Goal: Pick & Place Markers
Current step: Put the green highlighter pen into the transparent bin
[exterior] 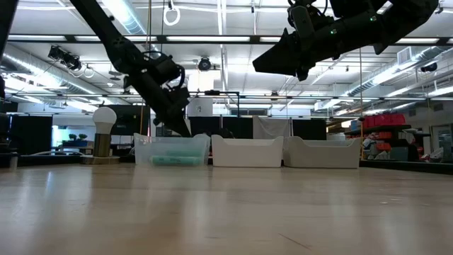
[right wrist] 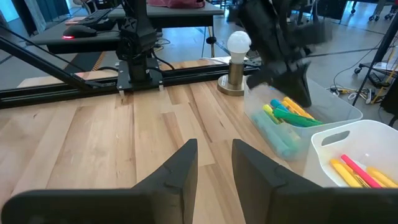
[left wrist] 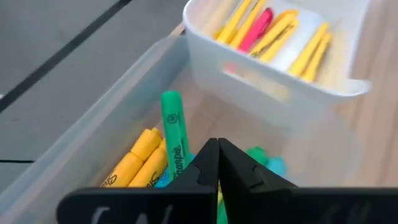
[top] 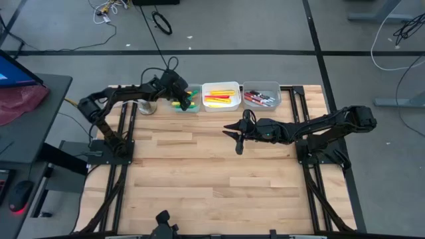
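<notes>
The left gripper (left wrist: 217, 163), jaws together, hangs over the clear bin (top: 183, 101) at upper centre, above a green marker (left wrist: 174, 134). Light, rigid, slippery: grasp mid-barrel. The right gripper (right wrist: 213, 163) waits apart.

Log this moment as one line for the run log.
left tool: shut, empty, above green marker, in clear bin | right tool: open, empty, above mid-table | white bin: yellow, pink markers
</notes>
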